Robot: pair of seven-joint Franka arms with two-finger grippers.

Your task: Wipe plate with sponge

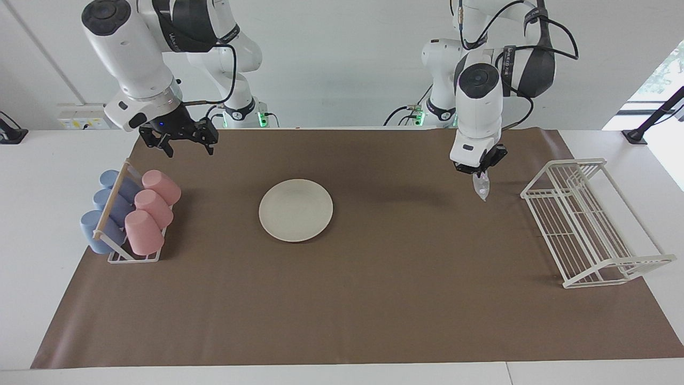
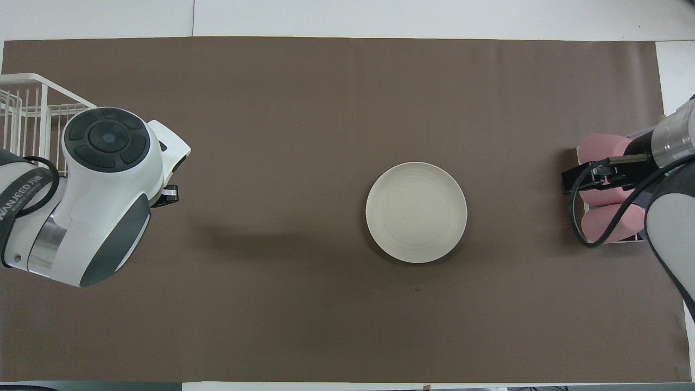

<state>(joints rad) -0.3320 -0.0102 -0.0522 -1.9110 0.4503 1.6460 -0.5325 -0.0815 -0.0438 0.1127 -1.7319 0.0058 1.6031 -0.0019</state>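
The cream-white plate (image 1: 295,209) (image 2: 416,212) lies bare in the middle of the brown mat. My left gripper (image 1: 481,172) hangs above the mat toward the left arm's end of the table, beside the wire rack, shut on the silvery sponge (image 1: 481,187), which dangles below it. In the overhead view the left arm's body covers the sponge and most of that gripper. My right gripper (image 1: 184,143) (image 2: 570,181) stands open and empty in the air over the mat by the cup holder.
A white wire rack (image 1: 588,222) (image 2: 32,108) stands at the left arm's end. A holder with pink cups (image 1: 152,208) (image 2: 602,190) and blue cups (image 1: 107,208) stands at the right arm's end. A brown mat (image 1: 374,299) covers the table.
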